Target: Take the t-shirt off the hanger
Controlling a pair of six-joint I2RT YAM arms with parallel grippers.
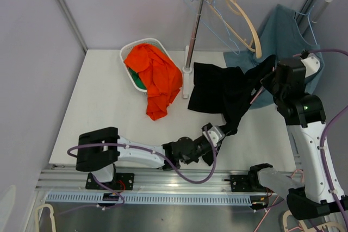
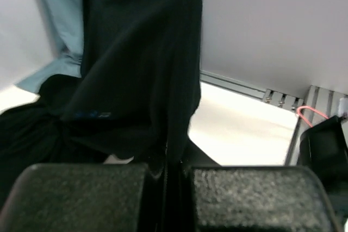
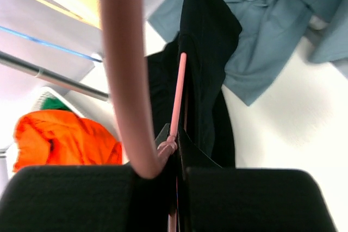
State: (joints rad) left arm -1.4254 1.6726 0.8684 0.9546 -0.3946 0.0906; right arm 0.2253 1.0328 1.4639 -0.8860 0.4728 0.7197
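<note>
Rack post point(image 1: 196, 31) stands just left of the black shirt point(image 1: 217, 88), which drapes over a pink hanger point(image 3: 177, 96). Right gripper point(image 3: 176, 188) is clamped on that hanger; left gripper point(image 2: 168, 188) pinches the shirt's hem. Pulling sideways could snag the collar on the hanger, or the pinch slips.

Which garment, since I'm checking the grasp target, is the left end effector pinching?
The black t-shirt, clamped in the shut left end effector. The orange garment drapes over the white basket and the teal garment hangs at the far right, both ungripped.
</note>
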